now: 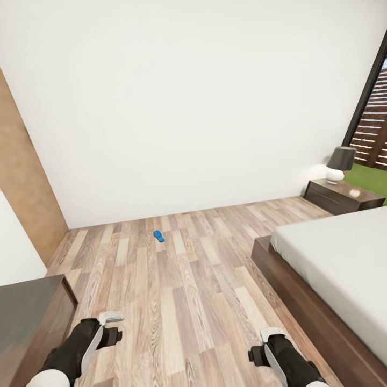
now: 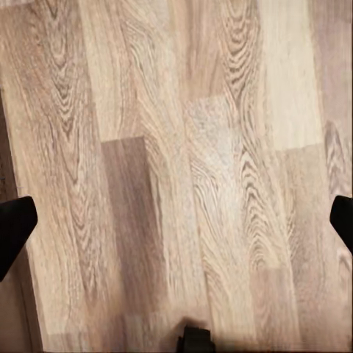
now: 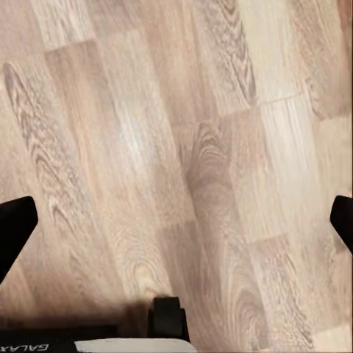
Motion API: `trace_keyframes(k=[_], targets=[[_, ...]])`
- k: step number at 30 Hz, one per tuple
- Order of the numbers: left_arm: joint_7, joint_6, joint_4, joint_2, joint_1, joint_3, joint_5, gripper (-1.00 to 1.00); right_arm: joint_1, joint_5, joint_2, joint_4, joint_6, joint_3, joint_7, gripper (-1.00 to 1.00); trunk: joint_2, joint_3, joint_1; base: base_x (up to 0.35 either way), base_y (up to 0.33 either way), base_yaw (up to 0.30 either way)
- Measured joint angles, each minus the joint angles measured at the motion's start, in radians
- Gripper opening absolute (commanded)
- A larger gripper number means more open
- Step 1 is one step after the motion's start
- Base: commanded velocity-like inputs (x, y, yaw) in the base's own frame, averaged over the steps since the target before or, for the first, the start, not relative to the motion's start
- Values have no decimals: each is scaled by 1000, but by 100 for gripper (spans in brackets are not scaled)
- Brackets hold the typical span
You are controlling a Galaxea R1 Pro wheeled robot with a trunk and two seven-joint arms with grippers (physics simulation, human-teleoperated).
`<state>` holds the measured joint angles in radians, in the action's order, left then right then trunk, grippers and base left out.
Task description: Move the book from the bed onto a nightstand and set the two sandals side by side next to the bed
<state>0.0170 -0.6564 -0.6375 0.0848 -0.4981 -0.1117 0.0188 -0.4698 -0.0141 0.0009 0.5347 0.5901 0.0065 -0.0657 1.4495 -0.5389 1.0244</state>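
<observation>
White walls are enclosing a wood-plank floor (image 1: 177,279), where one blue sandal (image 1: 158,236) is lying far ahead, near the wall. Right, the grey-mattressed bed (image 1: 344,258) is meeting a glossy nightstand (image 1: 344,196). Both the left pincer (image 2: 176,220) and the right pincer (image 3: 176,220) are hanging spread and empty. The sandal is likely handling light and flexible; pinching its strap or sole edge suits.

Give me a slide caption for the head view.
Small bright-blue sandal alone on light wood-plank floor near white wall, grey-mattress bed at right.
</observation>
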Motion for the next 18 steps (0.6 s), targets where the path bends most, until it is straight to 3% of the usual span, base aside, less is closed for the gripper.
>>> trace_keyframes(k=[5, 18], targets=[[-6, -42, -20, 0, -49, 0, -8, 100, -48, 11, 12, 14, 50, -2, -29, 100, 0, 0, 0, 340, 0, 0], [-3, -58, -71, -31, -83, -3, -14, 100, -60, 15, 17, 25, 68, -3, -51, 100, 0, -9, 0, 340, 0, 0]])
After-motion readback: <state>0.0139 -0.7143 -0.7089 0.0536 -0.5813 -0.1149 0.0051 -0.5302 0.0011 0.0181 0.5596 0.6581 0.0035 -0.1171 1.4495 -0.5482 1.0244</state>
